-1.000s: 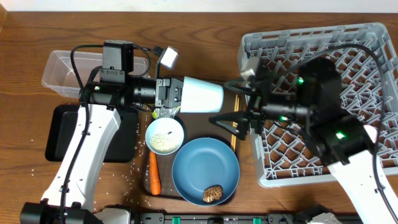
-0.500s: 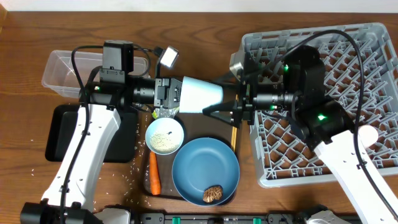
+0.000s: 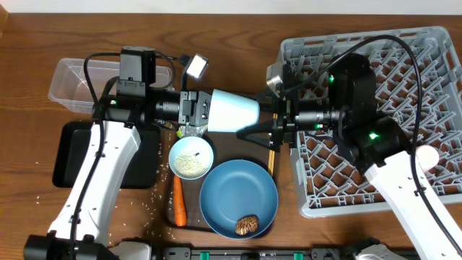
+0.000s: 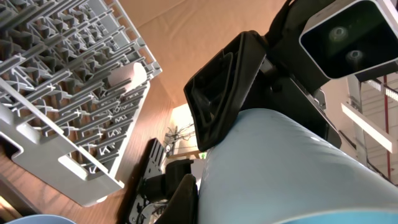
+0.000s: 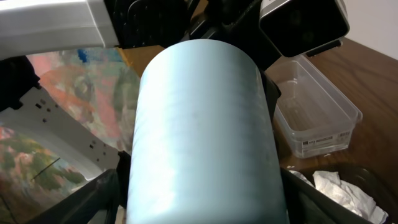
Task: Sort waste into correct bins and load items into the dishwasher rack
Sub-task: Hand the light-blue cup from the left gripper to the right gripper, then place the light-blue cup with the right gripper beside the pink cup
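My left gripper [image 3: 207,110] is shut on the small light-blue cup [image 3: 234,110] and holds it on its side above the table, between the clear tub and the rack. The cup fills the left wrist view [image 4: 280,168] and the right wrist view [image 5: 199,124]. My right gripper [image 3: 263,119] is open, with one finger on each side of the cup's free end [image 5: 199,202]. The grey dishwasher rack [image 3: 433,43] stands at the right. A pale pinkish rounded thing [image 4: 124,74] sits among its pegs.
Below the cup are a white bowl [image 3: 191,157] with rice, a carrot [image 3: 178,201], a blue plate [image 3: 238,186] with a brown lump [image 3: 247,224], and chopsticks [image 3: 272,157]. The clear tub [image 3: 72,79] and black tray [image 3: 68,148] lie left. Crumpled paper [image 5: 336,186] lies in the tray.
My right gripper has moved slightly left at the cup, and its open fingers now straddle the cup's end. The left arm and the cup have stayed still.
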Controlling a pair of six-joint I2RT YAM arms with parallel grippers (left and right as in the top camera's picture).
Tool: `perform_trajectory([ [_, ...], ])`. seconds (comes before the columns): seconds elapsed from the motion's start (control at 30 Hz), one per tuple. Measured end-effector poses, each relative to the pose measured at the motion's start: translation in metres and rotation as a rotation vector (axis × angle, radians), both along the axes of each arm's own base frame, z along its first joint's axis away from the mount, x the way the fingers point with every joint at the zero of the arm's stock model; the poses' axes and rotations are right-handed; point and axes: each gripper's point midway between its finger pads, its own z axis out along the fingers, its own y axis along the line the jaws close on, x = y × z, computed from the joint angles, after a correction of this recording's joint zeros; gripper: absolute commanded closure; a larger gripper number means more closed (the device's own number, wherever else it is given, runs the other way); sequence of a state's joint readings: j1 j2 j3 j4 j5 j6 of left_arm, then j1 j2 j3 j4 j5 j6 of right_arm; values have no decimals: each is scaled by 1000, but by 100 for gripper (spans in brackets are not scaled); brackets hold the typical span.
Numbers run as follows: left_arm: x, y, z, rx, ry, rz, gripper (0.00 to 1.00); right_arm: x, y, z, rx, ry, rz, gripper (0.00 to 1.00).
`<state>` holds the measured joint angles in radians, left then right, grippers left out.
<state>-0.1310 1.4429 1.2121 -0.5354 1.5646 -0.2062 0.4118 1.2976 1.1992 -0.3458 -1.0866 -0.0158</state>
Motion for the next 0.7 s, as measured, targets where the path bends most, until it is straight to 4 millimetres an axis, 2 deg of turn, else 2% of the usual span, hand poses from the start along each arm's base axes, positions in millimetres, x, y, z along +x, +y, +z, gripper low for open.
perform_trajectory([
  [0.13, -1, 0, 1, -4, 1, -4, 94, 1, 0, 0, 1, -9, -3, 41],
  [0.2, -1, 0, 1, -7, 0, -6, 91, 2, 0, 1, 3, -9, -6, 41],
  [0.23, -1, 0, 1, -8, 0, -7, 83, 2, 0, 1, 3, -10, -6, 44],
  [0.27, -1, 0, 1, -8, -2, -7, 63, 2, 0, 1, 3, -11, -6, 46],
  [0.3, -1, 0, 1, -6, -2, -5, 53, 1, 1, 1, 4, -10, -2, 46],
  [0.4, 1, 0, 1, -4, -22, -1, 36, -4, 4, 1, 5, -5, 17, 47],
  [0.47, 3, 0, 3, -6, -49, 1, 28, -4, 4, -2, -9, 11, 7, 46],
  [0.5, 6, 0, 3, -3, -72, 8, 21, -4, 2, -4, -21, 23, -8, 46],
  [0.53, 9, 1, 3, 4, -84, 19, 20, -2, -2, -6, -37, 34, -35, 46],
  [0.7, 25, 11, -5, 55, -100, 104, 18, 12, -39, -8, -99, 58, -216, 46],
])
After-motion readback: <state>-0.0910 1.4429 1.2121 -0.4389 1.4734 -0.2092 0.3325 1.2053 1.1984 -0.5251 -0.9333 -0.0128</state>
